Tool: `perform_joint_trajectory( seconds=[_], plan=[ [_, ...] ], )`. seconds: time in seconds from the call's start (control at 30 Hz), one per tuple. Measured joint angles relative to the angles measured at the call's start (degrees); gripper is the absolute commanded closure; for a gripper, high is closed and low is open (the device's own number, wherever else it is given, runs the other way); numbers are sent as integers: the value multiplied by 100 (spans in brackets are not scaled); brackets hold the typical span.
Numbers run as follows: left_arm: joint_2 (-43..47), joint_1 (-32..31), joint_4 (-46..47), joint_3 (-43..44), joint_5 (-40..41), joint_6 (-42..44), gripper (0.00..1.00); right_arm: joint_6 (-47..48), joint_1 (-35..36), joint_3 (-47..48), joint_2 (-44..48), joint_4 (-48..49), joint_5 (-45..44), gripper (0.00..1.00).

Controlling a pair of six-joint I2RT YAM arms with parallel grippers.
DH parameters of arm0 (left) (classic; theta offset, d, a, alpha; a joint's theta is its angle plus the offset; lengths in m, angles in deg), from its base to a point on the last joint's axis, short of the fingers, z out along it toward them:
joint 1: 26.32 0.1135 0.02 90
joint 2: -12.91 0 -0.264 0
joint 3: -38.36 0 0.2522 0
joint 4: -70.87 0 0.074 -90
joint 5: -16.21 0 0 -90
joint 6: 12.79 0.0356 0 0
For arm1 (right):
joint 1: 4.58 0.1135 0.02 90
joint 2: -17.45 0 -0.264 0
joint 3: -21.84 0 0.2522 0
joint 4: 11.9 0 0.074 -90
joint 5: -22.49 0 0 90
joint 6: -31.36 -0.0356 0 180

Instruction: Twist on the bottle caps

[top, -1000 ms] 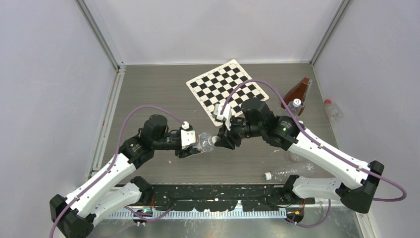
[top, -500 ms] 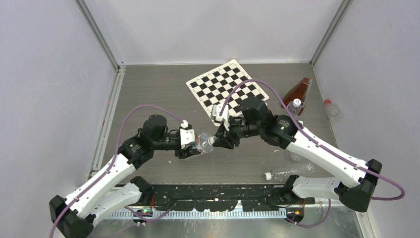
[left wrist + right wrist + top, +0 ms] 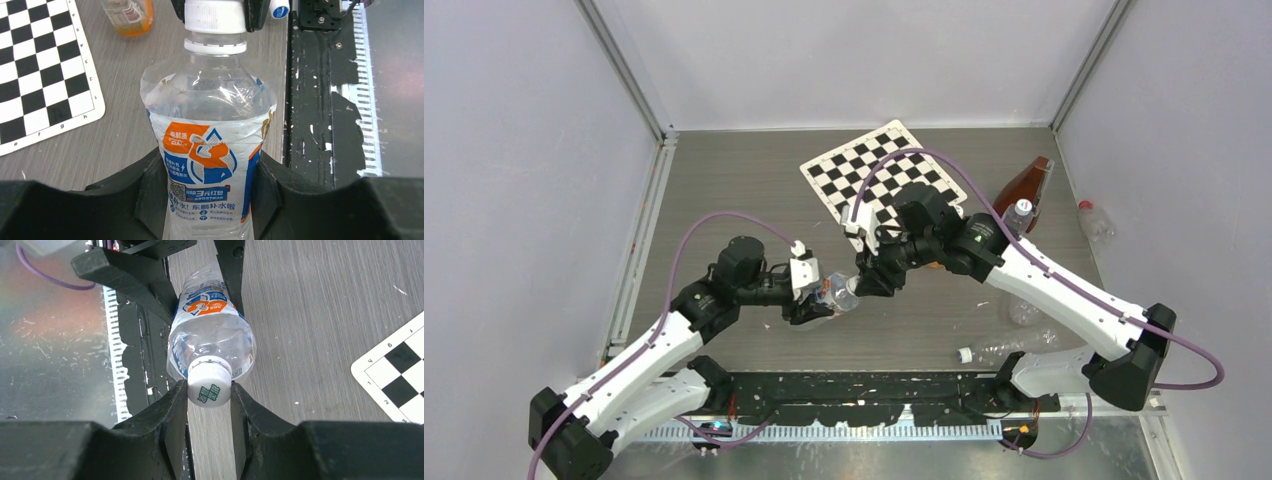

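A clear bottle [image 3: 836, 293] with an orange and blue label [image 3: 212, 150] is held tilted above the table, cap end higher, and my left gripper [image 3: 817, 302] is shut on its body [image 3: 212, 330]. A white bottle cap [image 3: 856, 284] sits on the bottle's neck. My right gripper [image 3: 864, 281] is shut on that cap [image 3: 209, 386], one finger on each side. In the left wrist view the cap [image 3: 215, 16] sits above the neck ring, between the right gripper's dark fingers [image 3: 257, 12]. The left gripper [image 3: 207, 200] clasps the labelled waist.
A checkerboard [image 3: 879, 175] lies at the back. A brown bottle [image 3: 1024, 180] and a small capped bottle [image 3: 1021, 213] stand to the right. A red-capped clear bottle [image 3: 1096, 222] lies by the right wall, and another clear bottle [image 3: 1009, 345] lies near the black base plate [image 3: 874, 400].
My right arm's elbow and wrist have shifted left and towards the back while its gripper stays on the cap. The left arm and the bottle have barely moved.
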Motion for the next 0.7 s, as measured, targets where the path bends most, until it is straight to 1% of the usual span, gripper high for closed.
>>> perform_joint_trajectory(
  seconds=[0.13, 0.23, 0.4, 0.7],
  plan=[
    [-13, -79, 240, -103, 234, -42, 87, -396, -11, 98, -92, -101, -229, 84],
    [-9, -227, 629, -275, 527, -72, 87, -883, -20, 114, -92, -131, -466, 84],
    [-7, -466, 1141, -498, 1047, -155, 87, -1915, -79, 120, -122, -136, -802, 83],
    [-20, -846, 1657, -719, 2072, -111, 87, -3856, -291, 297, -361, -286, -1189, 79]
  ],
)
